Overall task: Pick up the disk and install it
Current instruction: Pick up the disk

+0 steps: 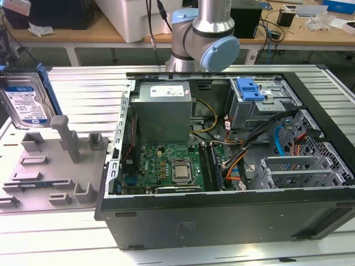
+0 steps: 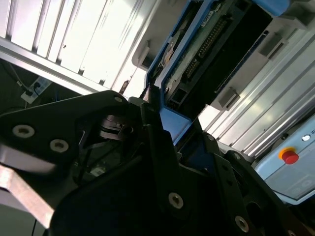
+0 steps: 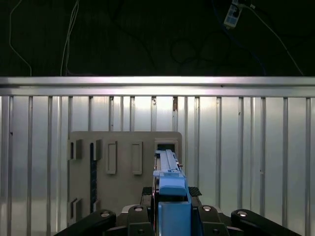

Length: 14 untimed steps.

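Observation:
The disk, a silver drive with a blue-and-white label in a blue carrier frame, stands tilted on edge at the exterior view's left, over the far end of the grey fixture plate. In the first wrist view my gripper is shut on the blue edge of the disk, with the fixture plate below it. In the second wrist view the dark underside of the disk runs away from the gripper, whose black fingers clamp the blue frame.
An open computer case lies on the slatted metal table, showing its motherboard and cables. A grey drive cage with a blue latch sits at its far right. The arm's base stands behind the case.

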{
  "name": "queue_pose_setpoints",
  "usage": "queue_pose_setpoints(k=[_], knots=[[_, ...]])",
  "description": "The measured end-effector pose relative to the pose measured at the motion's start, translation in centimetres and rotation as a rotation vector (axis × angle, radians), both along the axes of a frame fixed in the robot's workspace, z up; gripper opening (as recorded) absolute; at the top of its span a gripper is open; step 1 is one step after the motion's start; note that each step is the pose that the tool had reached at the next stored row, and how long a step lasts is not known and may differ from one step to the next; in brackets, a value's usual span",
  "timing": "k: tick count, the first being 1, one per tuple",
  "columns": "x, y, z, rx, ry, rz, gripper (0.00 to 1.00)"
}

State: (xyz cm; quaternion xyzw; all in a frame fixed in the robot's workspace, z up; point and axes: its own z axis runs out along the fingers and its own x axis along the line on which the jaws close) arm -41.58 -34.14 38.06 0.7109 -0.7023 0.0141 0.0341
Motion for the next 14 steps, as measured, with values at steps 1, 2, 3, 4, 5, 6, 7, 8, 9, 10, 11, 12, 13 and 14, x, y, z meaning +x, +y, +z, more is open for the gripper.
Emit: queue_pose_setpoints(k=[1, 2, 3, 4, 5, 6, 7, 8, 9, 10, 11, 12, 13, 14], knots=[[0.0, 0.00, 0.30, -0.0004, -0.0001, 0.000, 0.37], [0.0, 0.00, 0.49, -0.0007, -0.0002, 0.000, 0.37], [0.0, 0.00, 0.67, -0.0009, -0.0001, 0.000, 0.37], [0.0, 0.00, 0.82, -0.0012, -0.0002, 0.000, 0.37], [0.0, 0.00, 1.03, -0.0017, -0.0004, 0.000, 0.37], [0.0, 0.00, 1.17, -0.0020, -0.0003, 0.000, 0.37], [0.0, 0.00, 1.31, -0.0023, -0.0004, 0.000, 0.37], [0.0, 0.00, 1.59, -0.0028, -0.0004, 0.000, 0.37], [0.0, 0.00, 1.87, -0.0034, -0.0004, 0.000, 0.37], [0.0, 0.00, 2.01, -0.0037, -0.0005, 0.000, 0.37], [0.0, 0.00, 2.20, -0.0041, -0.0006, 0.000, 0.37], [0.0, 0.00, 2.39, -0.0044, -0.0006, 0.000, 0.37], [0.0, 0.00, 2.55, -0.0047, -0.0006, 0.000, 0.37], [0.0, 0.00, 2.72, -0.0050, -0.0006, 0.000, 0.37]])
